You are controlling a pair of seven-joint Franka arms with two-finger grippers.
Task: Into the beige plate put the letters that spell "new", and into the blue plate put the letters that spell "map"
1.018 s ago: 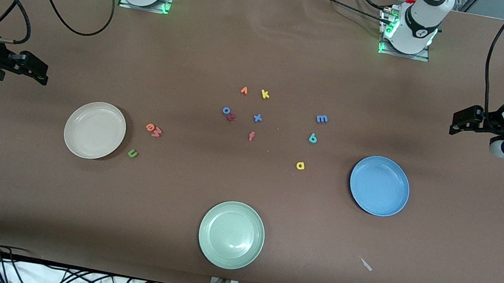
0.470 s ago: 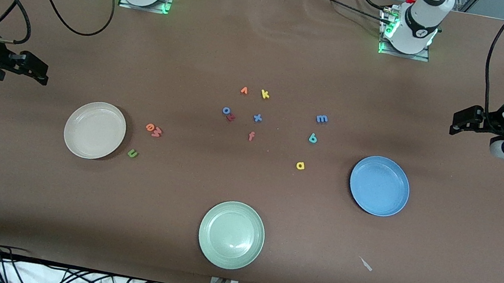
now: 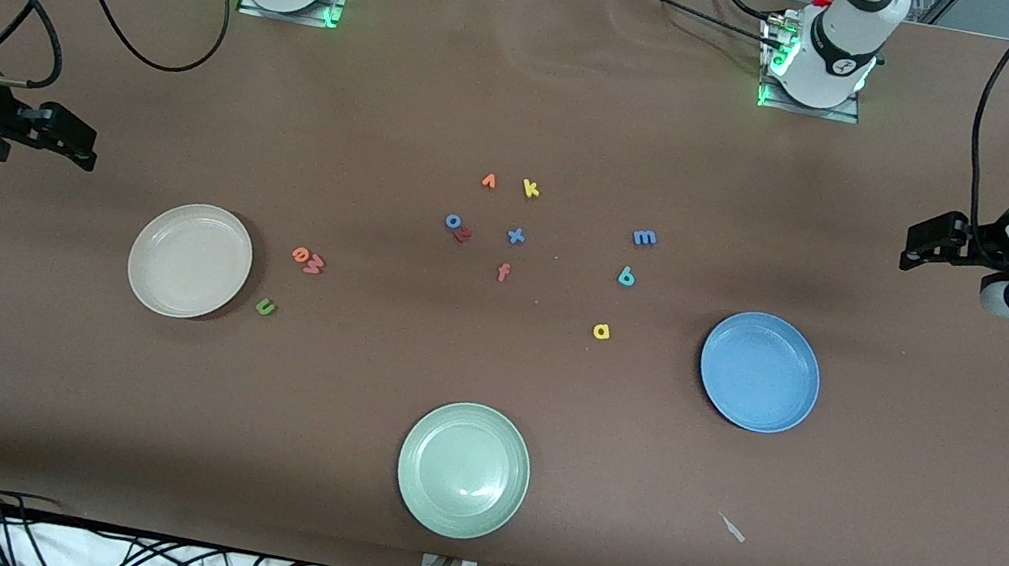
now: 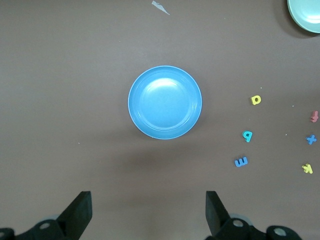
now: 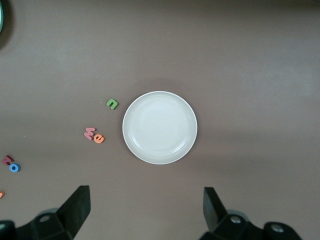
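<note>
The beige plate (image 3: pixel 190 260) (image 5: pixel 160 127) is empty; beside it lie the orange e (image 3: pixel 299 254) (image 5: pixel 98 138), red w (image 3: pixel 313 266) (image 5: pixel 89 132) and green n (image 3: pixel 265 307) (image 5: pixel 112 104). The blue plate (image 3: pixel 760 371) (image 4: pixel 165 102) is empty too. The blue m (image 3: pixel 644 237) (image 4: pixel 241 161), teal p (image 3: pixel 626 276) (image 4: pixel 247 135) and yellow a (image 3: pixel 601 331) (image 4: pixel 255 99) lie beside it, toward the table's middle. My right gripper (image 3: pixel 84 144) (image 5: pixel 146 207) hangs open over bare table at its arm's end. My left gripper (image 3: pixel 915 249) (image 4: pixel 148 210) hangs open at the left arm's end.
A pale green plate (image 3: pixel 463 470) sits nearest the front camera. Spare letters cluster mid-table: orange v (image 3: pixel 488 181), yellow k (image 3: pixel 530 189), blue o (image 3: pixel 452 221), red z (image 3: pixel 462 235), blue x (image 3: pixel 515 235), red f (image 3: pixel 503 272). A pale scrap (image 3: pixel 732 528) lies nearer the camera than the blue plate.
</note>
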